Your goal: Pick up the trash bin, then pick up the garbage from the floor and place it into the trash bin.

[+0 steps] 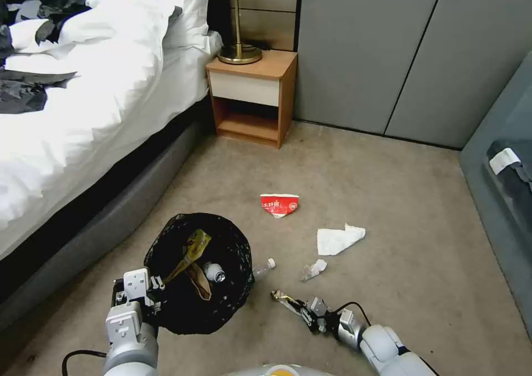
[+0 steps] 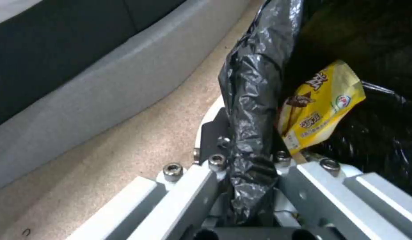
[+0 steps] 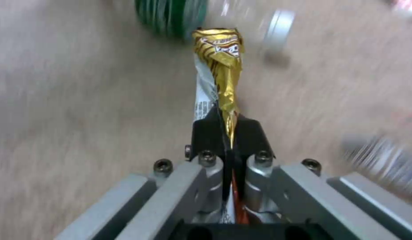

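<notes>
On the floor beside the bed [image 1: 83, 115], the left hand [image 2: 252, 156] is clenched on the rim of the trash bin [image 1: 197, 273]. The right hand [image 3: 227, 133], just beside the bin, pinches a gold wrapper [image 3: 219, 63] by one thin end. It may slip out before the bin, because so little is held.

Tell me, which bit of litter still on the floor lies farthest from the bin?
The white tissue, off to the right of the bin. The crushed red-and-white paper cup, crumpled clear plastic and small bottle all lie nearer the trash bin.
</notes>
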Motion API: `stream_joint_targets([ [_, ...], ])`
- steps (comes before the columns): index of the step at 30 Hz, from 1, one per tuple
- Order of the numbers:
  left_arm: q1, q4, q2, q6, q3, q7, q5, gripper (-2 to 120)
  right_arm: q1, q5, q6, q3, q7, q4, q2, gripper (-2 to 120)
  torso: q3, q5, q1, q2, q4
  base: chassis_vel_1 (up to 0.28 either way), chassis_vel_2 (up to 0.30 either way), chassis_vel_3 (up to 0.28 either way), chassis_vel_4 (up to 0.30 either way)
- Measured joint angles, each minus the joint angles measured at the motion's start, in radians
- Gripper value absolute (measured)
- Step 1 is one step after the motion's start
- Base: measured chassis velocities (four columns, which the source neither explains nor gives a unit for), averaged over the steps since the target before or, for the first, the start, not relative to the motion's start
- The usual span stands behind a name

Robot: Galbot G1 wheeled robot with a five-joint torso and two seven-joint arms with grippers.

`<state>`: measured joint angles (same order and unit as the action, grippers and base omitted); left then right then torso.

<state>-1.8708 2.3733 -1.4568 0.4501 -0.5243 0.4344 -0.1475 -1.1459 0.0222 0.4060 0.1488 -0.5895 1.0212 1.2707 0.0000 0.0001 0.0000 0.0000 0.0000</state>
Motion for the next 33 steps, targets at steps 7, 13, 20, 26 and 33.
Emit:
stream_joint_targets([
  [7, 0.002, -0.001, 0.003, 0.000, 0.003, -0.001, -0.001, 1, -0.084, 0.129, 0.001, 0.036, 0.034, 0.293, -0.045, 0, 0.000, -0.0001, 0.000, 0.000, -0.0001, 0.000, 0.000, 0.000, 0.000],
  [13, -0.004, -0.007, 0.008, 0.000, 0.012, -0.003, 0.004, 1, -0.153, 0.236, -0.024, 0.125, 0.076, 0.761, -0.098, 0, 0.000, -0.0003, 0.000, 0.000, 0.0000, 0.000, 0.000, 0.000, 0.000],
  [20, -0.005, -0.009, 0.007, 0.000, 0.021, -0.004, 0.012, 1, -0.157, 0.337, -0.078, 0.064, 0.142, 1.055, -0.115, 0, 0.000, -0.0002, 0.000, 0.000, 0.0001, 0.000, 0.000, 0.000, 0.000],
  [26, -0.002, -0.011, 0.004, 0.000, 0.027, -0.005, 0.016, 1, -0.148, 0.291, -0.115, -0.095, 0.186, 1.051, -0.098, 0, 0.000, -0.0002, 0.000, 0.000, -0.0001, 0.000, 0.000, 0.000, 0.000],
  [33, -0.005, -0.009, -0.004, 0.000, 0.036, -0.006, 0.024, 1, -0.081, 0.211, -0.113, -0.252, 0.213, 0.832, -0.050, 0, 0.000, -0.0001, 0.000, 0.000, 0.0001, 0.000, 0.000, 0.000, 0.000],
])
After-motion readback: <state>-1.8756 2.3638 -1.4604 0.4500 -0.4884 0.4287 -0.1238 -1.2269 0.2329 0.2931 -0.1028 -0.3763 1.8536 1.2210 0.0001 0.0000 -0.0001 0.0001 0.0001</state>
